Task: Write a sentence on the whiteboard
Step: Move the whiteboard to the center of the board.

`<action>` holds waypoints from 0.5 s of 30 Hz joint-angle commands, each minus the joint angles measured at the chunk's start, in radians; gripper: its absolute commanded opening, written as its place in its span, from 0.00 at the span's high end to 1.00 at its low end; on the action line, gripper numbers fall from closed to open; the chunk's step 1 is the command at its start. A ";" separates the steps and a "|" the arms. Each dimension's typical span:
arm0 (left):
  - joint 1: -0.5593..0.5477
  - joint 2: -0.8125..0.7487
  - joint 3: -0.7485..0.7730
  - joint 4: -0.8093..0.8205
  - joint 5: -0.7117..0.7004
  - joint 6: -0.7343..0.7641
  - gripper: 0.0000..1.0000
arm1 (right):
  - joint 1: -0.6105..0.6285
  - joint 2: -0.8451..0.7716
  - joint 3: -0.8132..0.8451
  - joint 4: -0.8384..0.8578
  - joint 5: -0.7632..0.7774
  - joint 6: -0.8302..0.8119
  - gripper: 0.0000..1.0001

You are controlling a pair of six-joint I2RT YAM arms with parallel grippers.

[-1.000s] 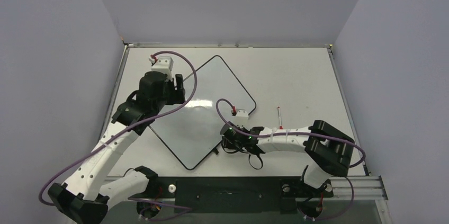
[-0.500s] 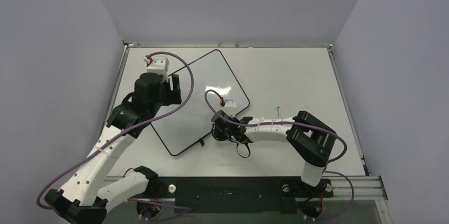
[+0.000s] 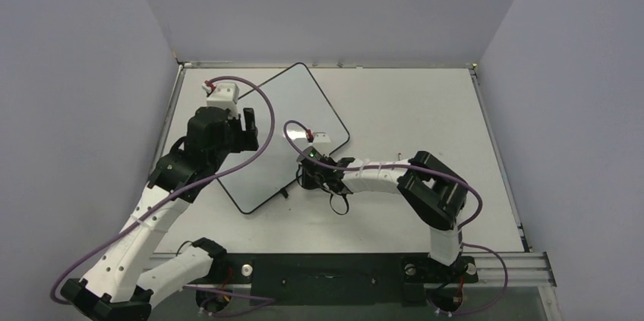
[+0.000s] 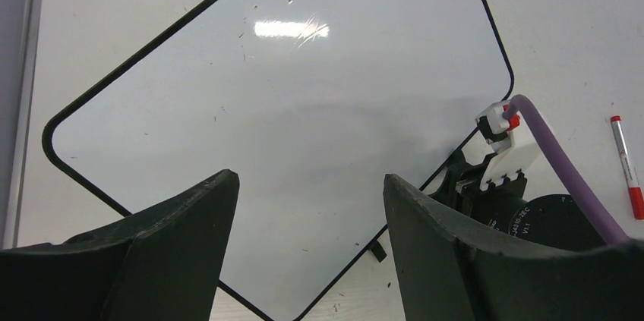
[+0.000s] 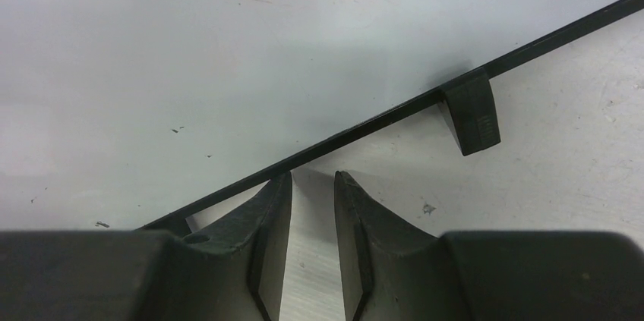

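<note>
The whiteboard (image 3: 292, 116) lies flat on the table, turned like a diamond, with a thin black frame. No sentence is in view: its white face (image 4: 288, 108) shows only small specks and a light glare. My left gripper (image 3: 247, 127) hovers over the board's left part, open wide (image 4: 307, 177) with nothing in it. My right gripper (image 3: 304, 177) sits low at the board's near right edge (image 5: 190, 55). Its jaws (image 5: 314, 174) stand a narrow gap apart, holding nothing, with the left fingertip touching the frame.
A red marker (image 4: 626, 169) lies on the table right of the board, beyond my right wrist (image 4: 524, 207). A small black foot (image 5: 471, 112) sticks out from the board's edge. Grey walls close in the table on three sides.
The whiteboard has slid and turned toward the far left, with my right gripper following against its edge. My left gripper has barely moved but opened slightly wider.
</note>
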 commanded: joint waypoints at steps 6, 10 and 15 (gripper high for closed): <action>0.007 -0.049 -0.025 0.023 0.036 0.024 0.32 | -0.023 -0.163 -0.182 -0.155 0.076 -0.041 0.66; 0.007 -0.056 -0.038 0.041 0.052 0.023 0.32 | -0.028 -0.298 -0.212 -0.278 0.146 -0.056 0.58; 0.005 -0.065 -0.059 0.061 0.093 0.029 0.32 | -0.077 -0.429 -0.211 -0.408 0.229 -0.085 0.53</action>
